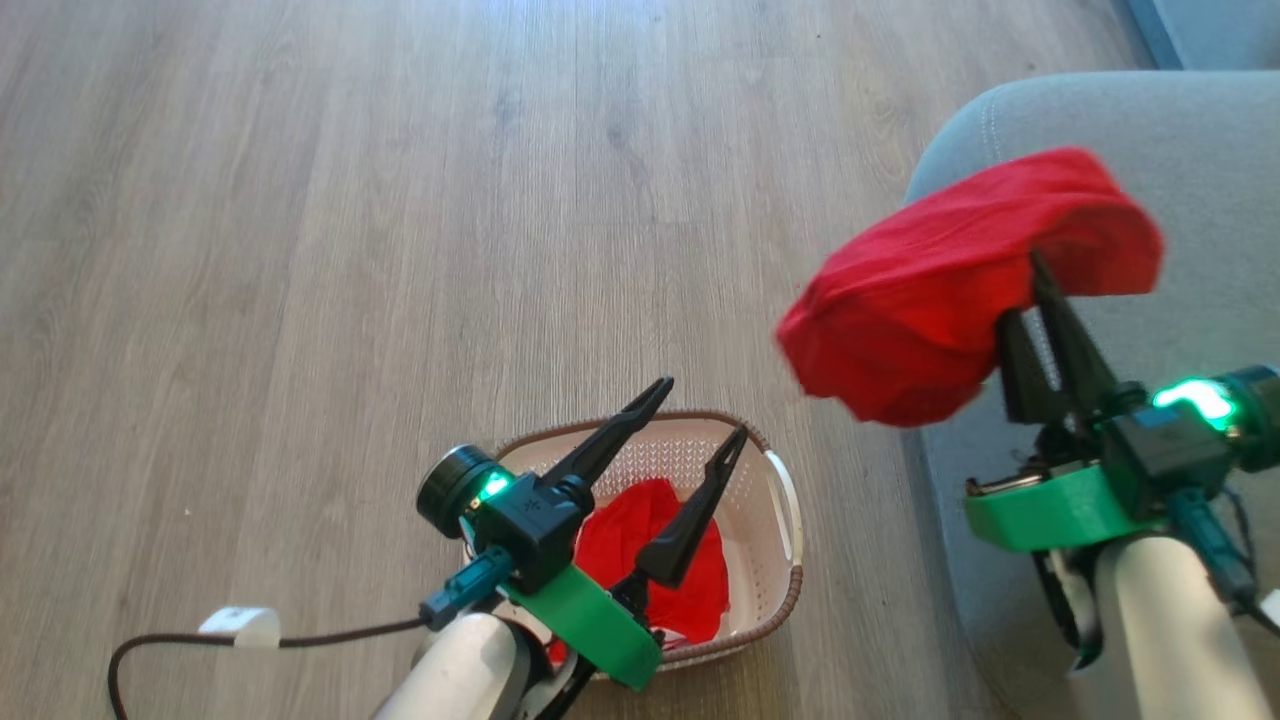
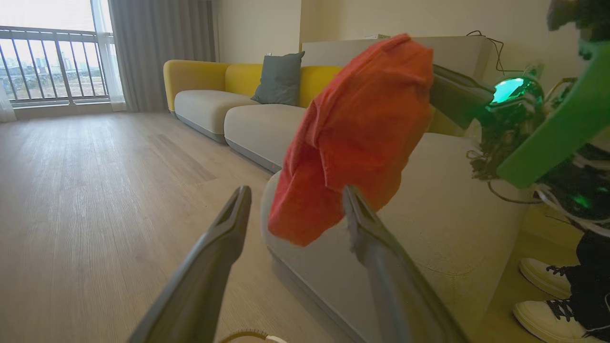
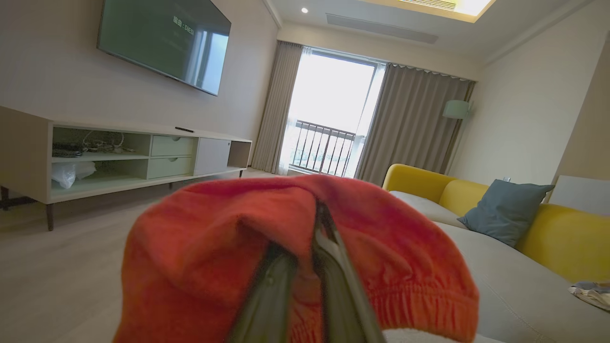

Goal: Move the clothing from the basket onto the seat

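Fabric is bunching around the right gripper point(image 1: 1022, 300), which is clamping one red garment point(image 1: 930, 290) by a small fold. Much of it is hanging past the seat point(image 1: 1210, 150) edge, so releasing here is probably risking a slide onto the floor point(image 1: 400, 200). The left gripper point(image 1: 703, 406) is hovering open over the basket point(image 1: 790, 590), where the second garment point(image 1: 650, 550) is lying.
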